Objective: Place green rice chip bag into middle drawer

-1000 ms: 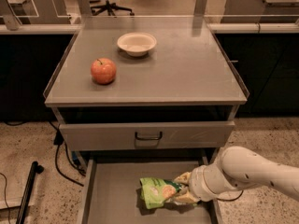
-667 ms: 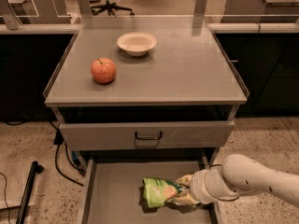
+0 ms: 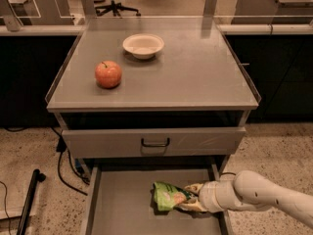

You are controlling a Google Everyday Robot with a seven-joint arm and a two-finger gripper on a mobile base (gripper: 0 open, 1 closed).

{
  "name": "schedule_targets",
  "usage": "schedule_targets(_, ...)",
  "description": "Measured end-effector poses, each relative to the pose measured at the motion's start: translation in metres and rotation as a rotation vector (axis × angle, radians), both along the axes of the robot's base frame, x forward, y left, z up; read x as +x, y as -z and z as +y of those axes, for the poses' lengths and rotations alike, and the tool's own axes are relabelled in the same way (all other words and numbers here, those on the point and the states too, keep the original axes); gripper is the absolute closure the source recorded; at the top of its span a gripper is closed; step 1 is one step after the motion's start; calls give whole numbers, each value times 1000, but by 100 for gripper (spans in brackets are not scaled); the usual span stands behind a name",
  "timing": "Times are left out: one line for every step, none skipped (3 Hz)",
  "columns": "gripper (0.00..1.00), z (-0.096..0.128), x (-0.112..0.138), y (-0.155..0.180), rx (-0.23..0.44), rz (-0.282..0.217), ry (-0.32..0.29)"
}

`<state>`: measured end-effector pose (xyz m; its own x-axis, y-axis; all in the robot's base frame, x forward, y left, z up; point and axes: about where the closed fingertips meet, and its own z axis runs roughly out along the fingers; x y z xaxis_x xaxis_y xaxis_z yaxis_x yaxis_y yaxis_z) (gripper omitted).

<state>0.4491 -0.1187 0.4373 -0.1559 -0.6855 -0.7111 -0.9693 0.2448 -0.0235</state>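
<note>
The green rice chip bag [image 3: 167, 196] is a crinkled light-green foil bag. It lies low over the floor of the open middle drawer [image 3: 120, 204], right of centre. My gripper [image 3: 194, 198] reaches in from the right, with its white arm [image 3: 259, 195] crossing the drawer's right wall. Its pale fingers [image 3: 193, 188] are closed on the bag's right end. I cannot tell whether the bag rests on the floor or hangs just above it.
The grey cabinet top [image 3: 195, 77] carries a red apple [image 3: 108, 74] and a white bowl [image 3: 143, 45]. A closed drawer front with a black handle [image 3: 155, 142] sits above the open drawer. A black pole [image 3: 29, 197] and cables [image 3: 63, 165] lie on the floor at left.
My arm has sunk lower and drawn slightly right, and the bag has come down with it, deeper into the drawer. The apple and bowl have not moved.
</note>
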Motion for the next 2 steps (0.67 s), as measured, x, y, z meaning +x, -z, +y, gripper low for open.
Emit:
schedule_targets(100, -4, 23, 43, 84, 31, 11)
schedule_targets(100, -3, 32, 60, 116, 49, 13)
